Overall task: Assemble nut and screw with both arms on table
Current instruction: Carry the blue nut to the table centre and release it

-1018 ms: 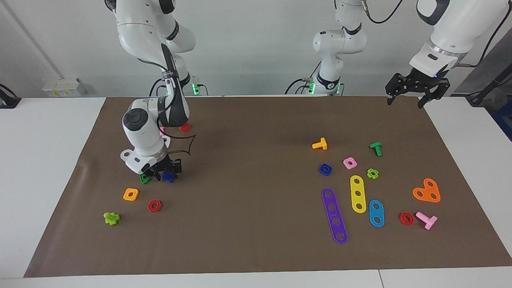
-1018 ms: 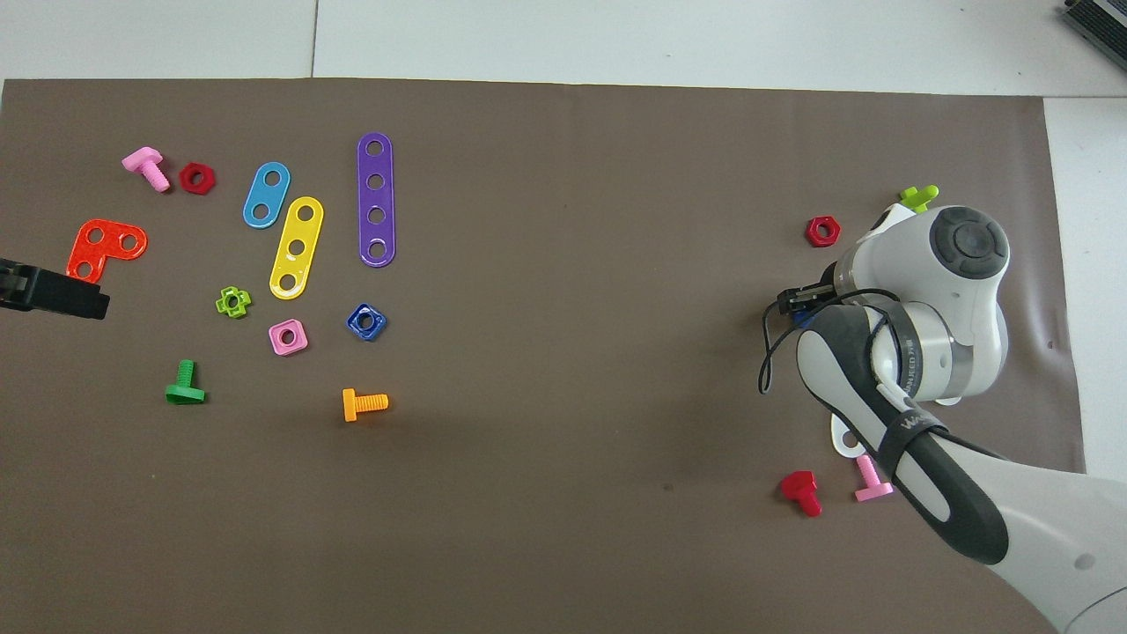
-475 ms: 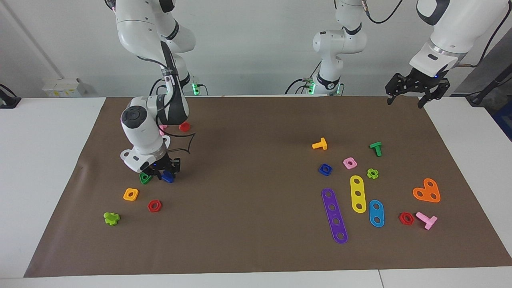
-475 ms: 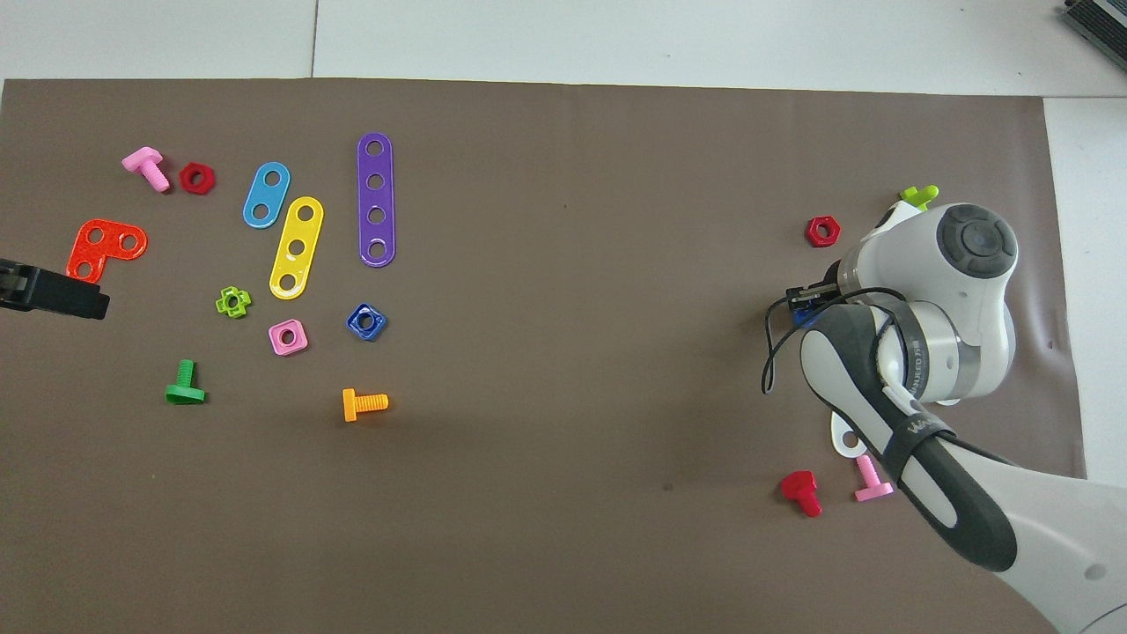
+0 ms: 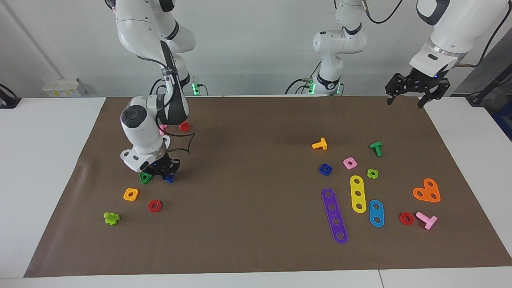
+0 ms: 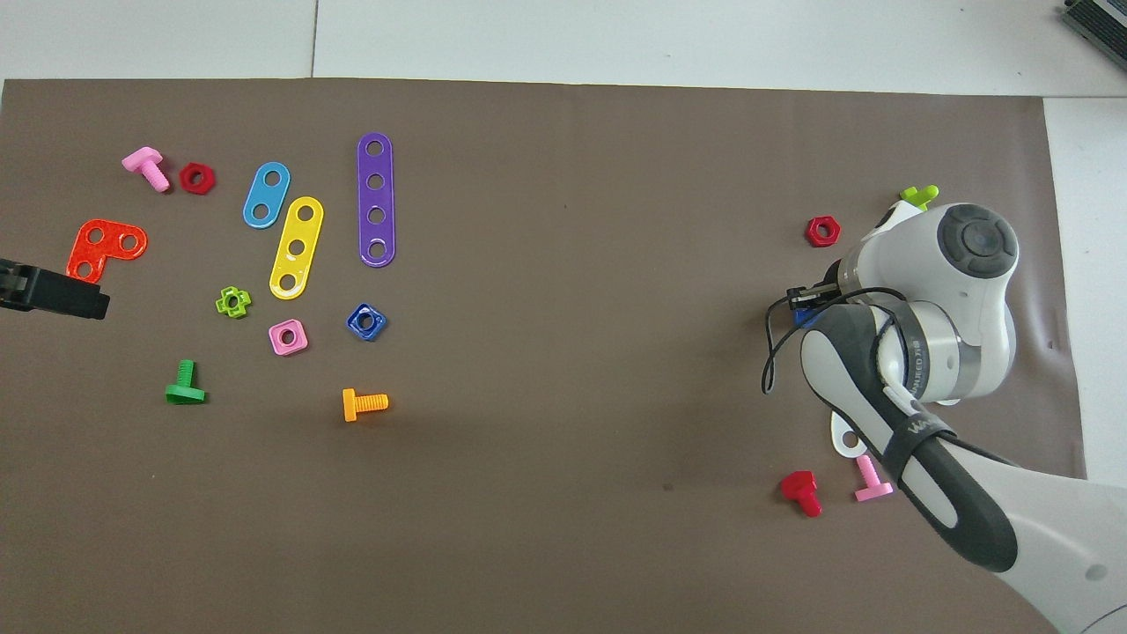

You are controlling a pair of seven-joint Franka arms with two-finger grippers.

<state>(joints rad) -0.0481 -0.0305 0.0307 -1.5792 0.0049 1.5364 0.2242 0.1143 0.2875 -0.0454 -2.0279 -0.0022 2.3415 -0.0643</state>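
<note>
The dark blue screw (image 5: 169, 179) sits on the brown mat of the table (image 5: 248, 248) toward the right arm's end, with my right gripper (image 5: 167, 173) lowered onto it and shut on it. In the overhead view the right arm covers most of it; only a blue sliver of the screw (image 6: 799, 316) shows under the right gripper (image 6: 803, 298). The dark blue square nut (image 5: 325, 169) (image 6: 366, 321) lies flat toward the left arm's end, untouched. My left gripper (image 5: 416, 95) (image 6: 53, 295) hangs open and empty in the air over the mat's corner at its own end.
A green triangular nut (image 5: 145, 178) lies right beside the right gripper, with an orange square nut (image 5: 131, 194) and a red hex nut (image 5: 154, 206) close by. Around the blue nut lie a pink square nut (image 5: 349, 163), an orange bolt (image 5: 320, 144) and a purple strip (image 5: 334, 215).
The right gripper's fingers have closed in on the blue screw while staying low at the mat. The left arm has held still.
</note>
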